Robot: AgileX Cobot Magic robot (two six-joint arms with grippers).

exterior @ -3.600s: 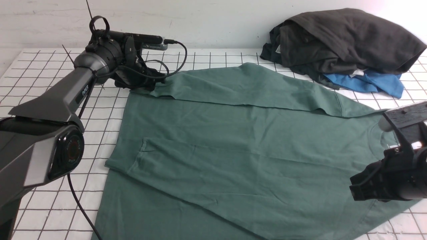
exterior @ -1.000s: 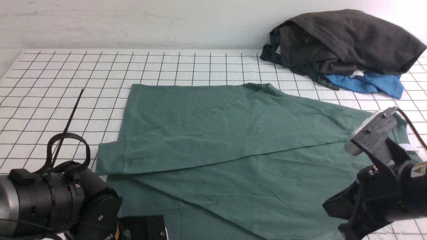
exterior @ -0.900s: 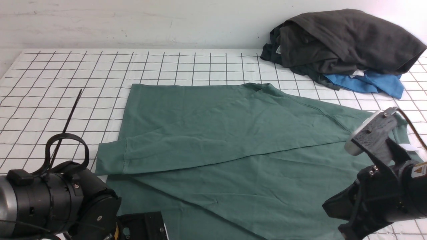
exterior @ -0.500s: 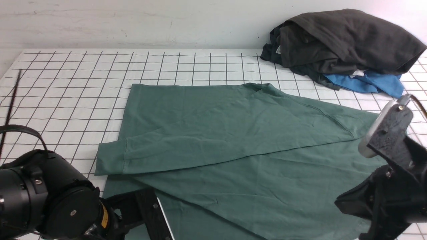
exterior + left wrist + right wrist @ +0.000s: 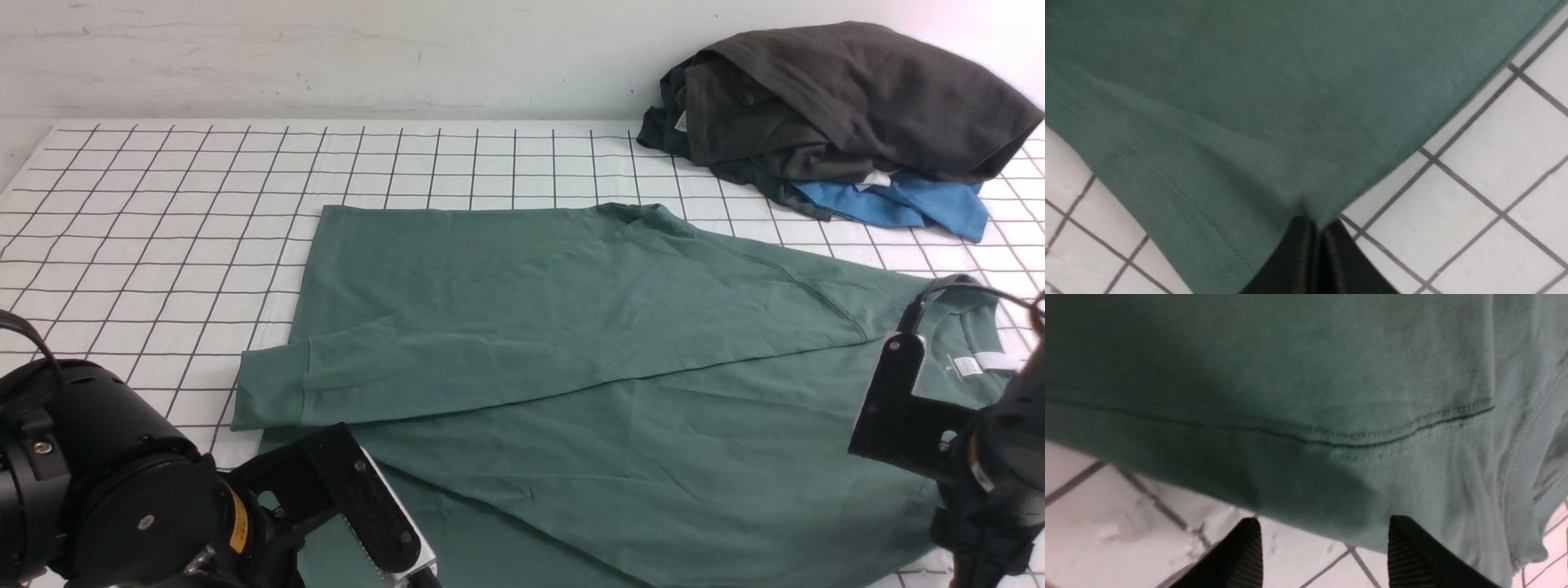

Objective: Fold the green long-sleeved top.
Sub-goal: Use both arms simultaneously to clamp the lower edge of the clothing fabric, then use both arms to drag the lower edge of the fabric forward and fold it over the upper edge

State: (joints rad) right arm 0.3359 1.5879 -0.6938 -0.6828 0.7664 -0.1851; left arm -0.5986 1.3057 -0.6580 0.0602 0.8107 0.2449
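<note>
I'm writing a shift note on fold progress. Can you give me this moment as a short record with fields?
garment: green long-sleeved top, lying flat on the grid table
sleeve: one folded across the body, cuff toward the robot's left
left claw: shut, pinching the top's near hem corner
right claw: open at the near edge by the collar, holding nothing
other items: dark garments piled over a blue garment, far right, apart from the top
</note>
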